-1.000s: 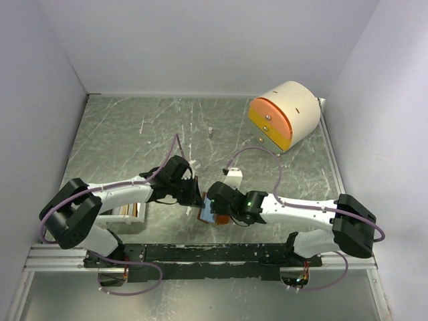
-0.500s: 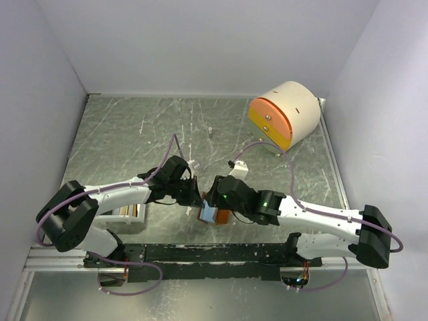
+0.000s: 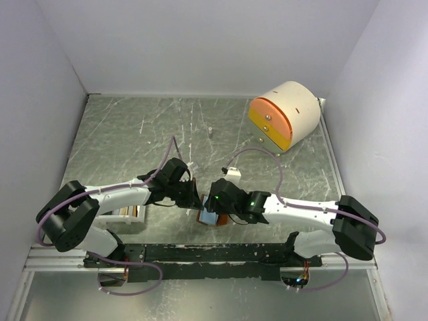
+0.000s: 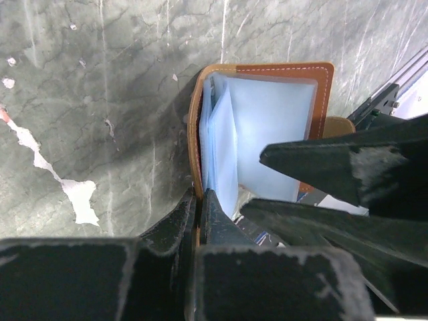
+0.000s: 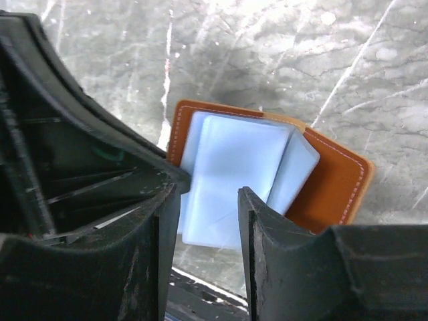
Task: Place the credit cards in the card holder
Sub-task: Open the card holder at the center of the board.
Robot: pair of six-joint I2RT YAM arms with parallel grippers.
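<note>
The brown leather-look bifold card holder [image 4: 264, 114] lies open on the grey marbled metal table [image 3: 134, 134], close to the near edge between the two arms, with its pale blue-grey pockets facing up. The left gripper [image 4: 198, 204] is clamped on the holder's left cover edge. The right gripper [image 5: 207, 195] is set part-way open above the pockets — nothing is gripped.

My scratched grey tabletop [image 3: 134, 134] carries a cream-and-orange round drawer unit [image 3: 284, 115] upper right, an open brown leather-look card holder [image 3: 208, 218] lower centre, a white plastic tray [image 3: 127, 212] lower left.
</note>
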